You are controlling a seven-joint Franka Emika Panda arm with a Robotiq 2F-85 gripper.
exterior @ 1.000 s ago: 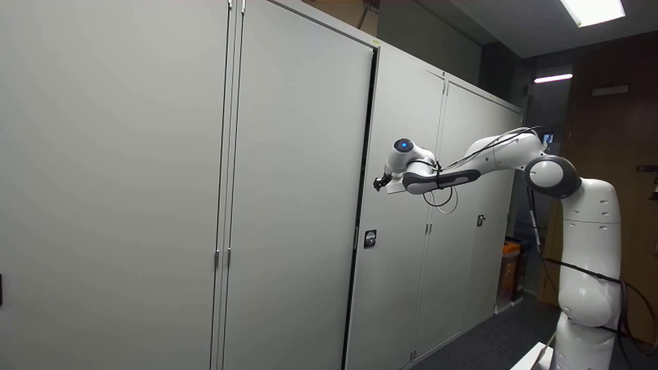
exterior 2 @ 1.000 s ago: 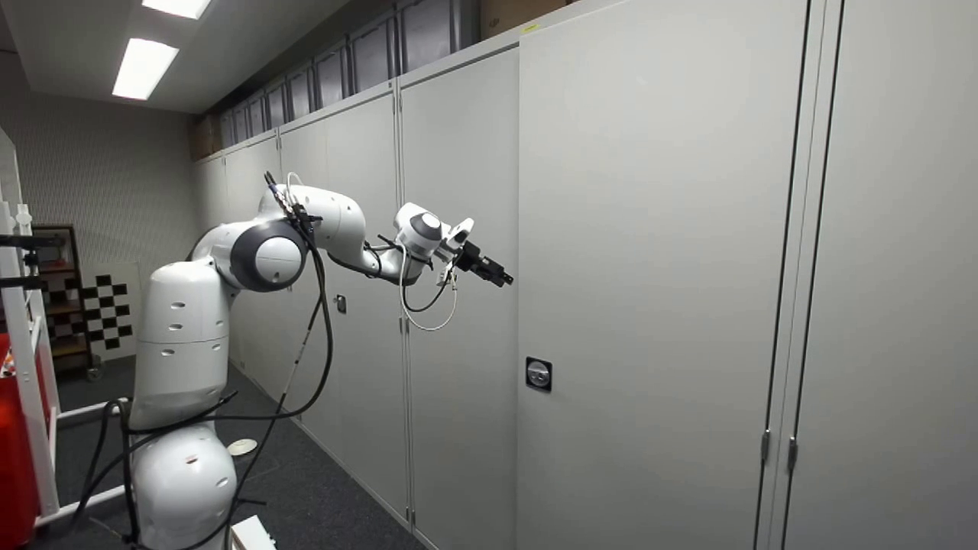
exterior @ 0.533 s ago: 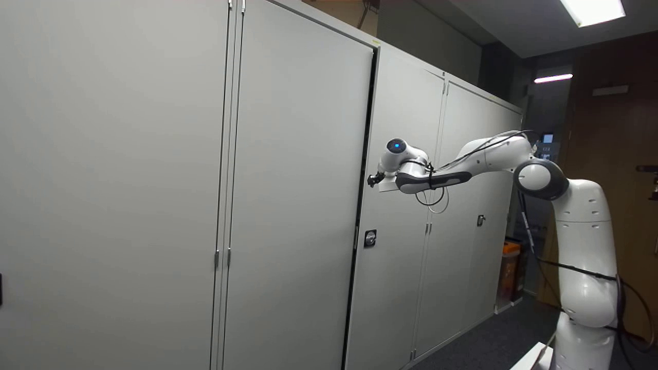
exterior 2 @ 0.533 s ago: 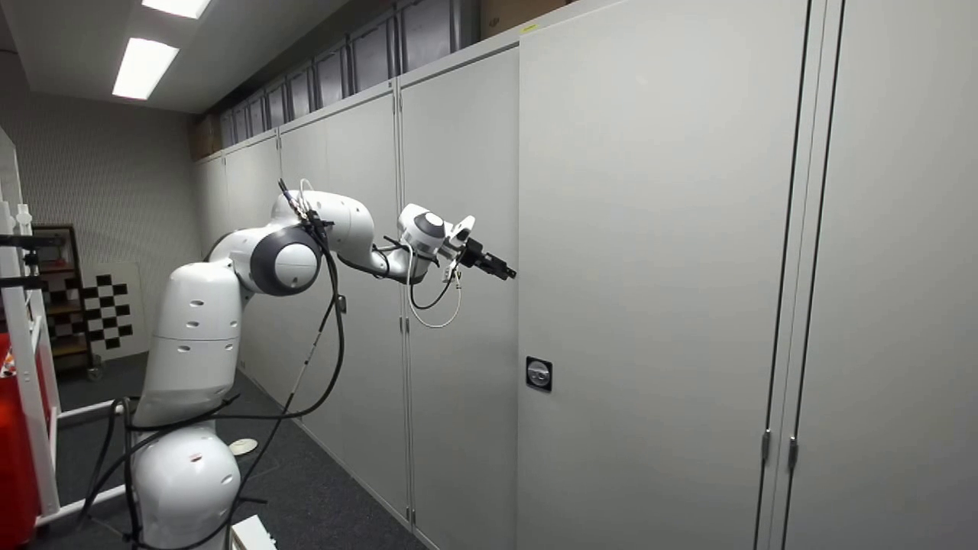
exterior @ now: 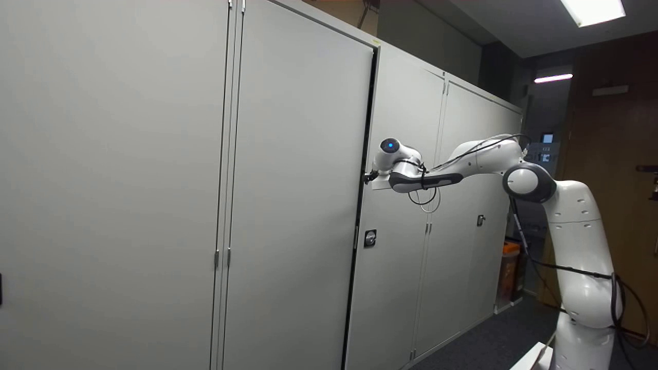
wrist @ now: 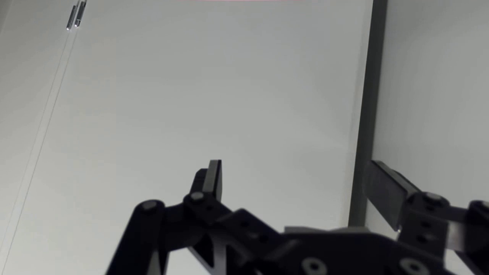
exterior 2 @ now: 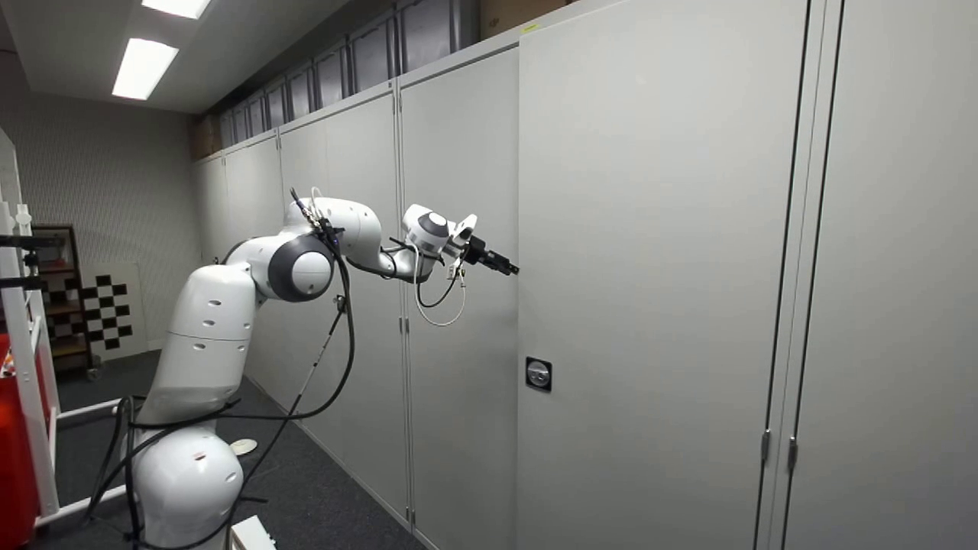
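My gripper point(wrist: 295, 164) is open in the wrist view, with nothing between its fingers point(wrist: 214, 179). Two grey cabinet doors show there: one broad door point(wrist: 244, 95) and another point(wrist: 435, 95), with a dark upright gap point(wrist: 368, 107) between them. One finger overlaps this gap in the picture; I cannot tell whether it touches. In both exterior views the gripper point(exterior: 369, 177) point(exterior 2: 510, 267) is close to the gap point(exterior: 367, 128), above the round lock point(exterior: 370, 238). The lock also shows on the nearer door point(exterior 2: 539, 374).
Hinges point(wrist: 76, 15) sit between further panels. Cables point(exterior 2: 340, 367) hang from the arm. Grey crates point(exterior 2: 374, 61) stand on top of the cabinets. A white frame point(exterior 2: 30, 344) and a red object point(exterior 2: 15, 443) stand behind the arm. An orange-topped bin point(exterior: 510, 252) is at the cabinet's end.
The arm has leaned further along the cabinets. The gripper has moved closer to the gap and slightly up. The doors look unchanged.
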